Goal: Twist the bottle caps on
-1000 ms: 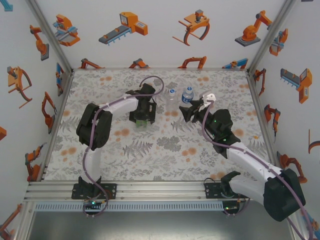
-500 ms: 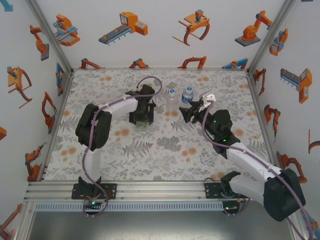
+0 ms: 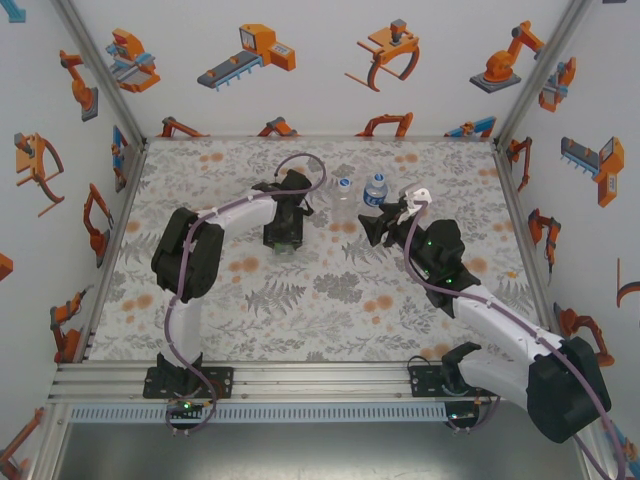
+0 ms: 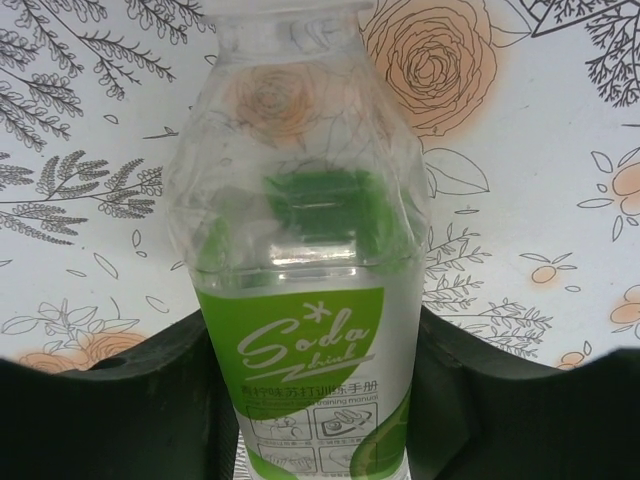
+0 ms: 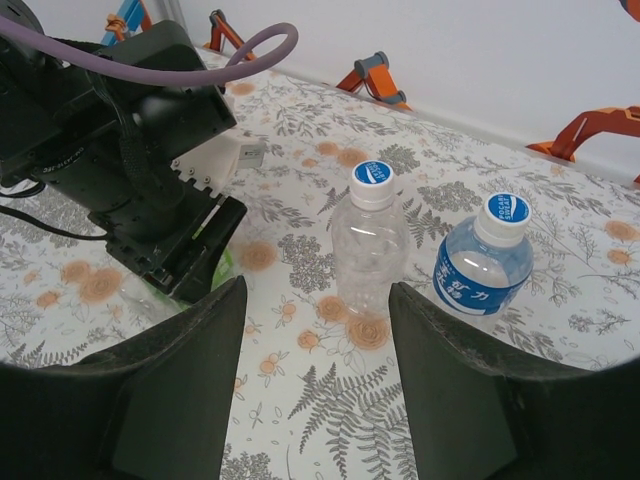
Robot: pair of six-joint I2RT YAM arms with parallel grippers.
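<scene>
- Green-labelled clear plastic: the green bottle [image 4: 300, 200] is clamped between the closed fingers of the left gripper [image 4: 315, 340], left of centre on the floral mat [image 3: 300, 310]. Its neck runs past the frame edge, so we cannot tell whether a cap is on.
- We judge that the thin wall may buckle or spin in that clamp once a cap is twisted.
- The plain clear bottle [image 5: 369, 240] stands upright, far of centre, with a white cap [image 5: 372, 176] on it. Just to its right, the blue-label bottle [image 5: 483, 265] wears a second cap [image 5: 507, 209]. We cannot tell whether either cap is tight.
- The right gripper [image 5: 318, 300], jaws apart and empty, hovers near them. A careless reach could topple these light bottles.
</scene>
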